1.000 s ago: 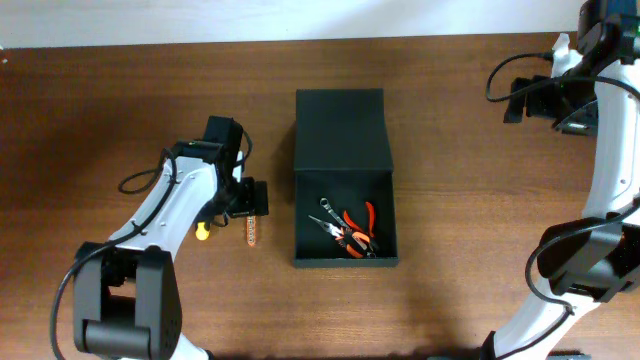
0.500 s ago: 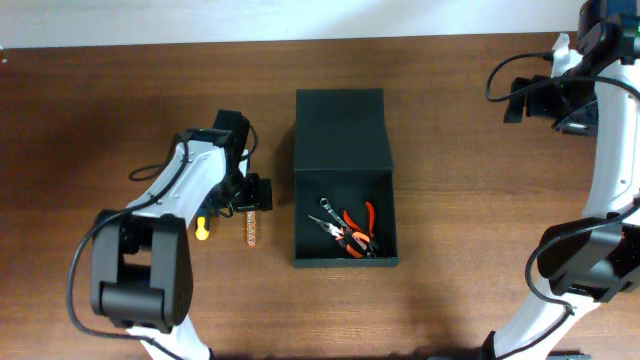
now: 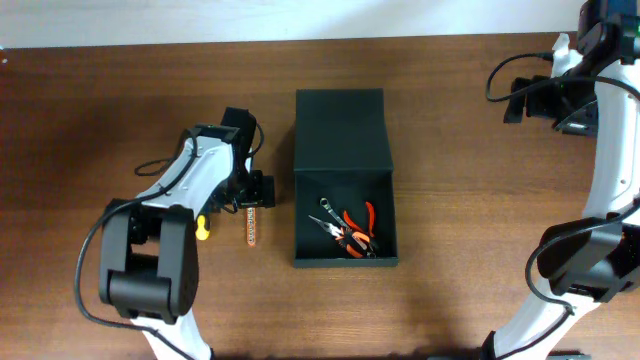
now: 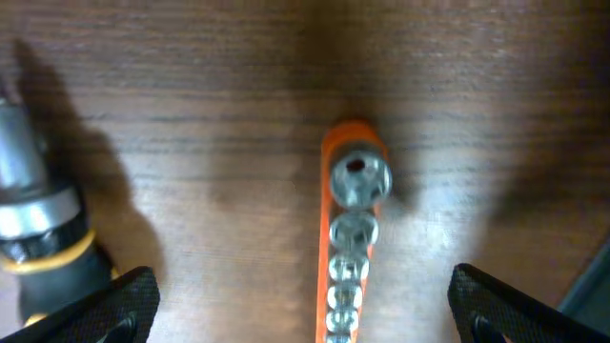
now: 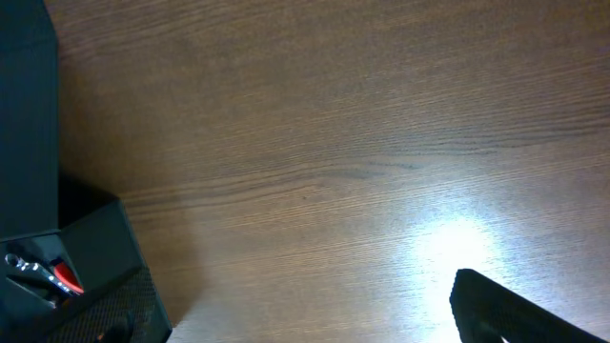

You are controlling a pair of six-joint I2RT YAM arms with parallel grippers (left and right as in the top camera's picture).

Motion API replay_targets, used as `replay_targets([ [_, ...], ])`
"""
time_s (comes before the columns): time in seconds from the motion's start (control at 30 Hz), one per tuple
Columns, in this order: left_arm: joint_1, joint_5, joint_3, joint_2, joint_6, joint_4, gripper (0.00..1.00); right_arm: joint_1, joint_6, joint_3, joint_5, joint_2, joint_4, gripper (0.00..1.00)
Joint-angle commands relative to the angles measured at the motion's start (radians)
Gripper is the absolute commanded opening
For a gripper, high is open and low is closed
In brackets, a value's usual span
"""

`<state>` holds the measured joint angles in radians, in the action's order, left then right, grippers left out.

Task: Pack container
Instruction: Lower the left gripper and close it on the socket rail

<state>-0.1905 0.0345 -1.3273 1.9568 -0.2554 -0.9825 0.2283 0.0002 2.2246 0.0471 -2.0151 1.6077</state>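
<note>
The black container (image 3: 345, 255) sits at the table's middle with its flap lid (image 3: 340, 130) folded open toward the back. Inside lie orange-handled pliers (image 3: 358, 228) and a metal tool. An orange socket rail (image 3: 251, 228) with chrome sockets lies left of the box; in the left wrist view (image 4: 349, 238) it runs between the fingers. My left gripper (image 4: 303, 319) is open, low over the rail, one finger on each side. A yellow-handled screwdriver (image 3: 202, 229) lies just left of it and shows in the left wrist view (image 4: 43, 243). My right gripper (image 5: 315, 329) is open, high at the back right.
The container's corner, with the pliers inside, shows at the left edge of the right wrist view (image 5: 57, 257). Bare brown wood table lies round the box. The right arm's base stands at the right front (image 3: 585, 260).
My left arm has moved slightly lower over the socket rail. The right arm has not moved.
</note>
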Motion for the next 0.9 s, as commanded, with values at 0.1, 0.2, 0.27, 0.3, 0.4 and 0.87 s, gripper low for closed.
replay_targets([
  [0.1, -0.001, 0.011, -0.019, 0.013, -0.014, 0.023, 0.99, 0.0, 0.0, -0.002, 0.006, 0.006, -0.001, 0.99],
  [0.2, -0.002, 0.011, -0.019, 0.013, -0.014, 0.032, 0.99, 0.0, 0.0, -0.002, 0.006, 0.006, -0.001, 0.99],
  [0.27, -0.001, 0.011, -0.019, 0.013, -0.014, 0.031, 0.99, 0.0, 0.0, -0.002, 0.006, 0.006, -0.001, 0.99],
  [0.3, -0.002, 0.011, -0.019, 0.013, -0.014, 0.031, 0.99, 0.0, 0.0, -0.002, 0.006, 0.006, -0.001, 0.99],
  [0.4, -0.002, 0.01, -0.018, 0.013, -0.013, 0.021, 0.99, 0.0, 0.0, -0.002, 0.006, 0.006, -0.001, 0.99],
  [0.87, -0.002, -0.11, 0.04, 0.012, 0.025, 0.027, 0.99, 0.0, 0.0, -0.002, 0.006, 0.006, -0.001, 0.99],
])
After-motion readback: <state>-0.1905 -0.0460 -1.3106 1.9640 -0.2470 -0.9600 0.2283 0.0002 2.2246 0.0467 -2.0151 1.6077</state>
